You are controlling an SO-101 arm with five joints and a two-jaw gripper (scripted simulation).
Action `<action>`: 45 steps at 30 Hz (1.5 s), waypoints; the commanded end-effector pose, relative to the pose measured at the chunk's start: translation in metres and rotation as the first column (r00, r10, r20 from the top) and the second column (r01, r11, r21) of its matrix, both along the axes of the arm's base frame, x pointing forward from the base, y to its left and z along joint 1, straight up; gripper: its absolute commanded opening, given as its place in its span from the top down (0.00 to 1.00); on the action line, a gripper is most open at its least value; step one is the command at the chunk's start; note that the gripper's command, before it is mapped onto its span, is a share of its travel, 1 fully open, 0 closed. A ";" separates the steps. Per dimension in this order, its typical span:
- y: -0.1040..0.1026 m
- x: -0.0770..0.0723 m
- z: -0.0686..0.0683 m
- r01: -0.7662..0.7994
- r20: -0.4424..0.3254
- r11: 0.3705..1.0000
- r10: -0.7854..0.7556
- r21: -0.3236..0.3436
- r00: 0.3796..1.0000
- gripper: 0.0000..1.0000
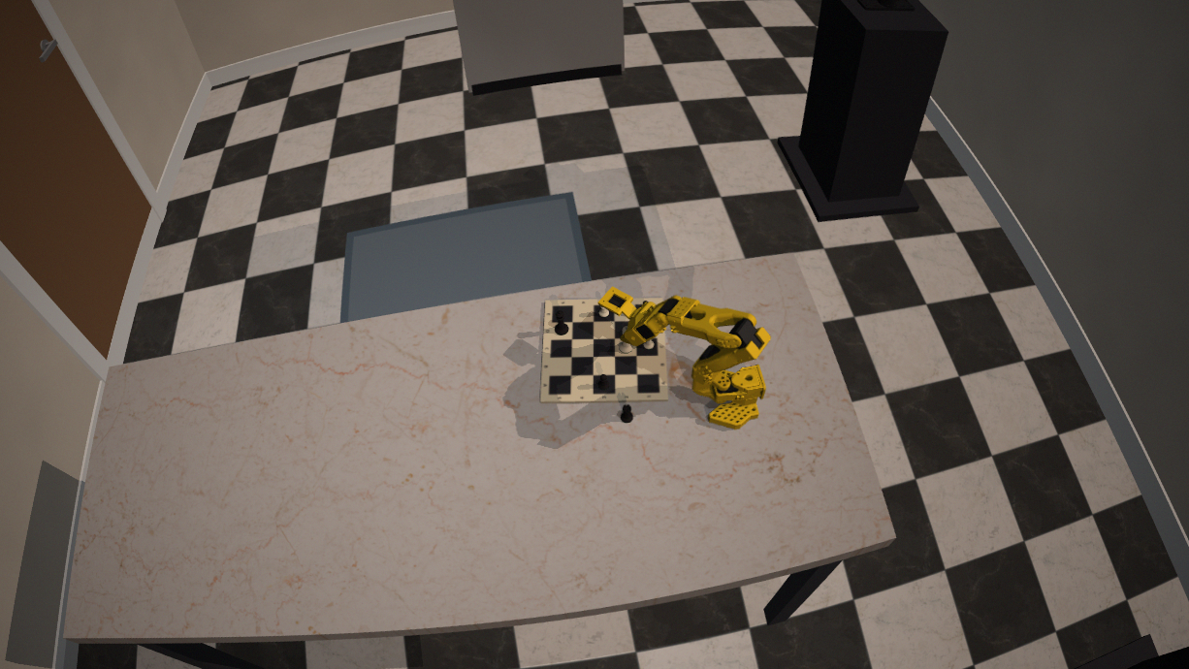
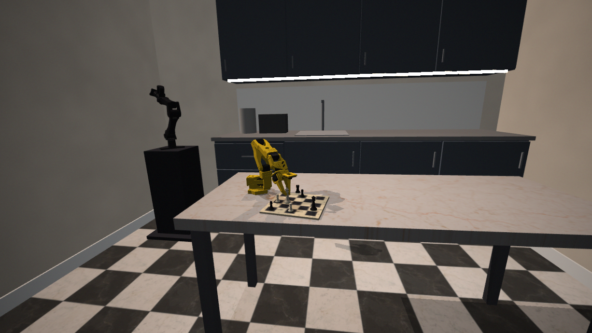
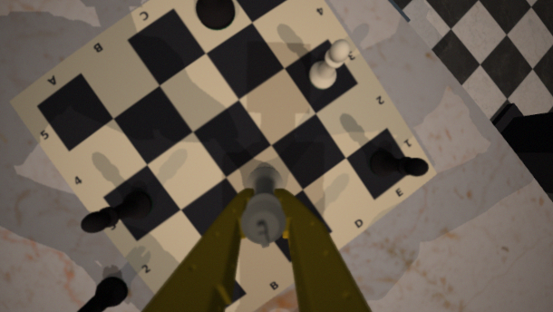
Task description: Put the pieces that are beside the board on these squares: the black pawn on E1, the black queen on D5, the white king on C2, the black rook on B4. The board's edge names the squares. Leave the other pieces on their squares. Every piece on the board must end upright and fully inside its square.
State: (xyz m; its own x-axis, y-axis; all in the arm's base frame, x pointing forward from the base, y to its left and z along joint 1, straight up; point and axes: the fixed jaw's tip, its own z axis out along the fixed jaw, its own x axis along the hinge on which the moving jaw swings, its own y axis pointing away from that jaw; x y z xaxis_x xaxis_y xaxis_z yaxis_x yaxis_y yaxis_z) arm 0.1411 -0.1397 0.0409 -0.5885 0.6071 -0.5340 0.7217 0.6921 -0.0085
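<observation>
Wrist view, lower centre: the yellow gripper [image 3: 264,213] is clamped on the white king [image 3: 263,218], whose base stands on or just above a pale square of the board [image 3: 32,97]; contact with the board cannot be told. A white pawn [image 3: 327,68] stands on a dark square at upper right. A black pawn [image 3: 394,165] occupies the dark corner square at right, beside the edge marks 1 and E. Another black piece [image 3: 119,209] stands on a dark square at lower left; a further black piece [image 3: 215,13] sits at the top edge. A black piece [image 3: 105,294] stands on the bench [image 1: 333,465] off the board, at lower left. In the top view the arm [image 1: 715,332] reaches from the board's right side.
</observation>
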 end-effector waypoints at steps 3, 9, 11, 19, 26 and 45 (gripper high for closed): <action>0.003 -0.001 -0.002 -0.005 -0.012 1.000 0.005 0.015 1.000 0.94; 0.003 -0.001 -0.002 -0.005 -0.012 1.000 0.005 0.015 1.000 0.89; 0.003 -0.001 -0.002 -0.005 -0.012 1.000 0.005 0.015 1.000 0.88; 0.003 -0.001 -0.002 -0.005 -0.012 1.000 0.005 0.015 1.000 0.88; 0.005 0.002 -0.002 -0.009 -0.006 1.000 0.009 0.020 1.000 0.88; 0.007 0.002 0.000 -0.014 -0.004 1.000 0.014 0.023 1.000 0.88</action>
